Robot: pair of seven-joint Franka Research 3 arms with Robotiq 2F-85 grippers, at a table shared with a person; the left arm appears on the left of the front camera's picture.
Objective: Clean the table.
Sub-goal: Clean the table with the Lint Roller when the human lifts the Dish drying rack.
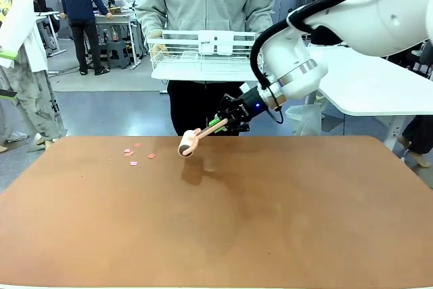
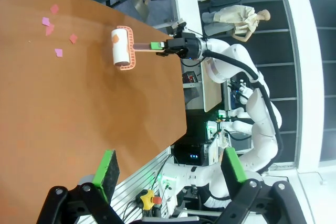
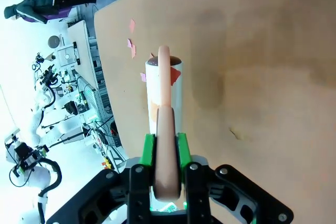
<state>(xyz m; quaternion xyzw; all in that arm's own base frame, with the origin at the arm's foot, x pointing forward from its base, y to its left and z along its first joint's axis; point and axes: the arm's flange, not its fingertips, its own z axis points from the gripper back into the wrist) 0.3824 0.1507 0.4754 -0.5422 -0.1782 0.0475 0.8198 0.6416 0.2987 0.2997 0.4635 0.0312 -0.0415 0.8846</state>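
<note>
My right gripper [image 1: 226, 123] [image 3: 164, 153] is shut on the peach handle of a lint roller [image 1: 187, 145] [image 3: 164, 93]. The roller hangs just above the reddish-brown table [image 1: 270, 221], near its far edge, and casts a shadow below itself. A pink scrap sticks to the white roll. Several pink paper scraps [image 1: 133, 155] [image 2: 52, 24] [image 3: 131, 43] lie on the table left of the roller. In the left wrist view my left gripper [image 2: 170, 169] is open with nothing between its green pads, off the table's side; the roller [image 2: 122, 48] and the right gripper [image 2: 165, 46] show farther off.
A person stands at the far side and holds a white wire basket [image 1: 203, 55] in both hands above the table's far edge. A smaller white table [image 1: 365, 86] stands behind at the right. Other people stand in the background at left.
</note>
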